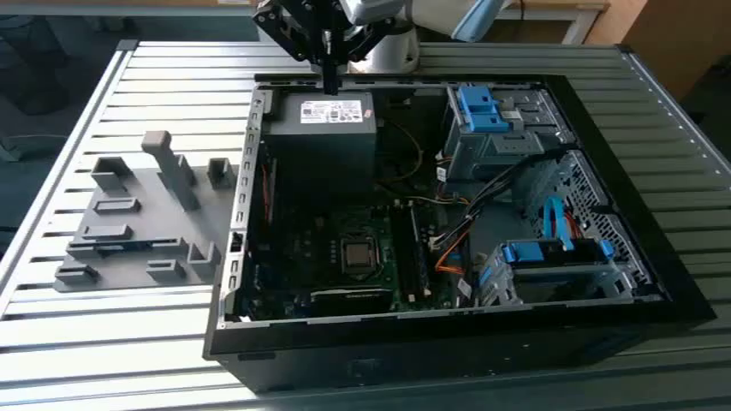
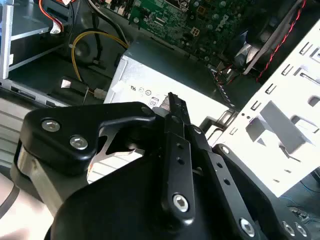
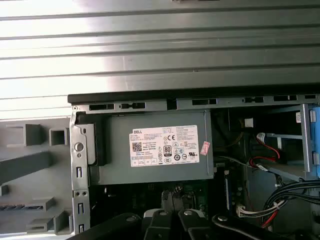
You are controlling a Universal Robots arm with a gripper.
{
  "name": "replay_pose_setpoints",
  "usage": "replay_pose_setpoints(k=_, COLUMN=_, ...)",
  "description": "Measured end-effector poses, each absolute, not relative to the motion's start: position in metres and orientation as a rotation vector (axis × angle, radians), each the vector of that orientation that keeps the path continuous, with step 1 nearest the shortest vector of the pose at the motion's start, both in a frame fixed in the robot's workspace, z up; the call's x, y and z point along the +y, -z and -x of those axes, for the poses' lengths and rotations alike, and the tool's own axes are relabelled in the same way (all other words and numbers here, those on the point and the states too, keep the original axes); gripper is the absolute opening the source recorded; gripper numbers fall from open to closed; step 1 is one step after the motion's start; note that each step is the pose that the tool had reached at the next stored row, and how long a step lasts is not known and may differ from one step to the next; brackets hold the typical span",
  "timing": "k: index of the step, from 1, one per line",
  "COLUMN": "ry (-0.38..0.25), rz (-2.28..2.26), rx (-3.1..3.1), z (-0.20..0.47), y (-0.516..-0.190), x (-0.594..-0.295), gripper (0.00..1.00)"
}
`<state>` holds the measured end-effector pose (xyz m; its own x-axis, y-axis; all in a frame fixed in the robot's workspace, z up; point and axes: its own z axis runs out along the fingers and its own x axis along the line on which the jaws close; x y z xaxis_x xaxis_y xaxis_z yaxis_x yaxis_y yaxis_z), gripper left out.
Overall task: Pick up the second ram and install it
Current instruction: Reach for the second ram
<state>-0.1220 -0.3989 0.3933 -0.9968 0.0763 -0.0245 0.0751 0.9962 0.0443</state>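
Second ram (image 1: 111, 248): thin bluish strip, seemingly flat in grey parts holder (image 1: 143, 227) on slatted desk (image 1: 115, 342), just outside open computer case (image 1: 243, 240) wall. Claw (image 1: 331, 86): pressed together, free air around, over power supply (image 1: 325, 116) by case rim.

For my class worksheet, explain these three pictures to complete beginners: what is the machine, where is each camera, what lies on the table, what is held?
The machine is a robot arm ending in a claw. The exterior view comes from a camera off the arm, overlooking a slatted metal table. On it lie an open computer case and, on the exterior view's left, a grey tray of holders. Both wrist views come from cameras riding on the arm, looking past the claw. The claw hangs above the case's grey power supply box. Whether it holds anything I cannot tell.
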Motion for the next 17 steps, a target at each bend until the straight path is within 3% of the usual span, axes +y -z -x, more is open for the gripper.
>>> replay_pose_setpoints(k=17, ry=-0.068, rz=-0.118, rx=3.112, z=0.1235, y=-0.3933, x=-0.3989, gripper=0.11)
